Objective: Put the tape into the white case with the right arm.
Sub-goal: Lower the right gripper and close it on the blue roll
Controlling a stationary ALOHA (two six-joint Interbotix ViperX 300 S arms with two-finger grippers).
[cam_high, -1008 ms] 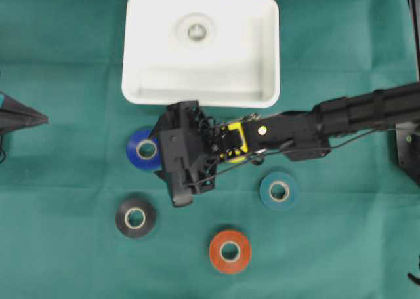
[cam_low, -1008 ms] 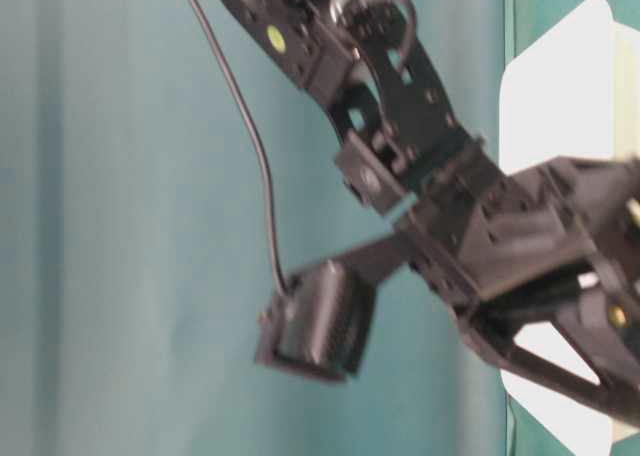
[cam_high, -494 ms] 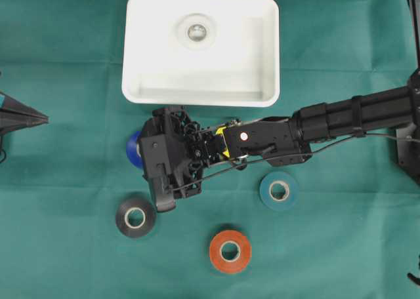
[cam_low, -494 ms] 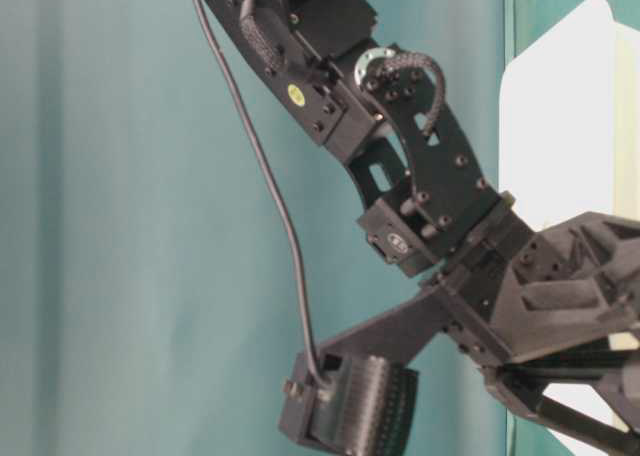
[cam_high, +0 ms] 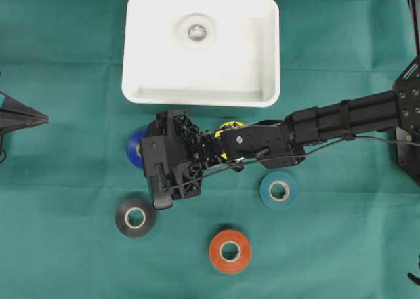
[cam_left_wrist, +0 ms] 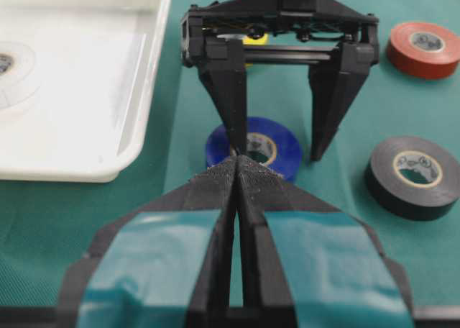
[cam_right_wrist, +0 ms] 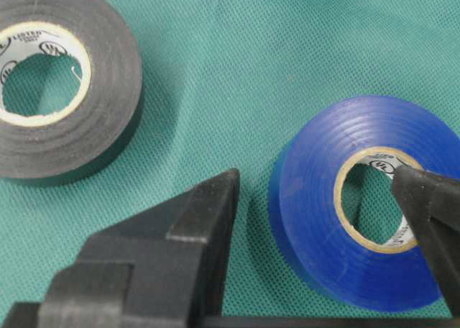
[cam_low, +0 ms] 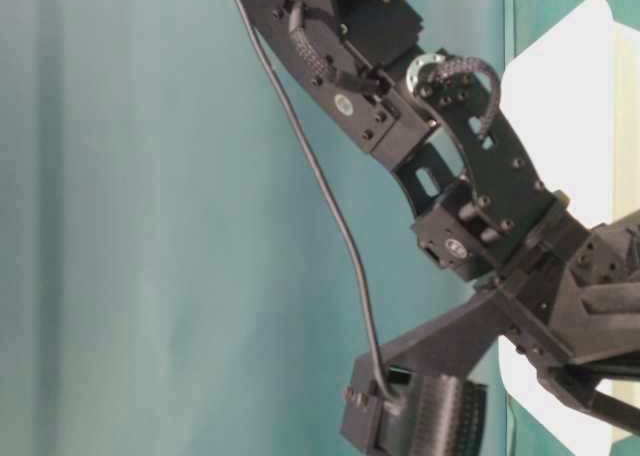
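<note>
A blue tape [cam_right_wrist: 316, 198] lies flat on the green cloth just below the white case [cam_high: 262, 50]. My right gripper [cam_right_wrist: 314, 180] is open and down over this roll. One finger [cam_right_wrist: 208, 213] stands outside the roll and the other [cam_right_wrist: 431, 206] is in its core hole, with the roll's wall between them. In the left wrist view the right gripper [cam_left_wrist: 276, 155] straddles the blue tape [cam_left_wrist: 287, 144] beside the white case [cam_left_wrist: 144, 90]. A white roll [cam_high: 195, 31] lies inside the case. My left gripper [cam_left_wrist: 237, 166] is shut and holds nothing, at the left edge [cam_high: 36, 119].
A black tape [cam_high: 135, 217] lies front left of the right gripper, an orange-red tape [cam_high: 230, 251] near the front and a teal tape [cam_high: 279, 190] under the right forearm. The right arm [cam_low: 450, 176] fills the table-level view.
The right gripper has moved left and come down over the blue tape, which it now mostly covers in the overhead view. Its jaws have stayed open. The left gripper has not moved.
</note>
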